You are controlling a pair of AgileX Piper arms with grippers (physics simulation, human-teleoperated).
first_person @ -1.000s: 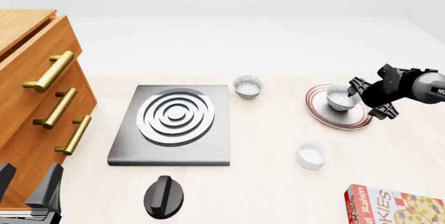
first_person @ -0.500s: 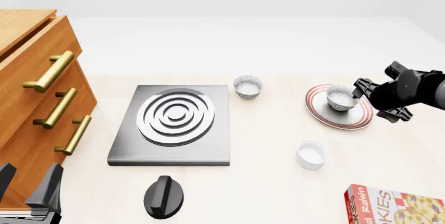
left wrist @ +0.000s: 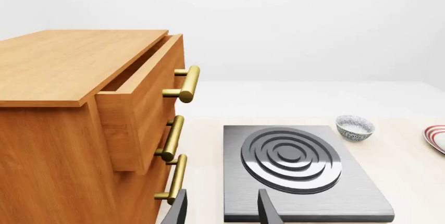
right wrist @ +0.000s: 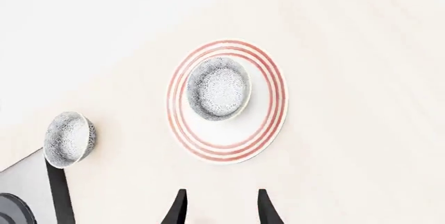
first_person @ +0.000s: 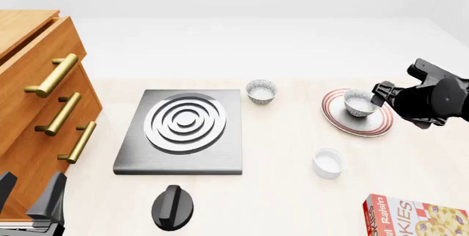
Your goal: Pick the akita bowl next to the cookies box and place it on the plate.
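The akita bowl (first_person: 359, 103) sits upright on the plate (first_person: 350, 127), a little off its centre; the right wrist view shows this bowl (right wrist: 217, 87) inside the plate's red rings (right wrist: 268, 130). My right gripper (first_person: 392, 106) hovers open just right of the plate, holding nothing, its fingers (right wrist: 179, 206) apart from the bowl. The cookies box (first_person: 418, 217) lies at the near right corner. My left gripper (first_person: 28, 185) rests open at the near left, beside the cabinet; its fingers (left wrist: 267, 211) show in the left wrist view.
A look-alike bowl (first_person: 261, 91) stands to the right of the grey stove (first_person: 183, 131). A white ramekin (first_person: 328, 162) sits in front of the plate. A black knob (first_person: 173, 207) lies near the front edge. The wooden drawer cabinet (first_person: 40, 99) fills the left side.
My right gripper has risen away from the bowl, which stays on the plate. The left arm has not moved.
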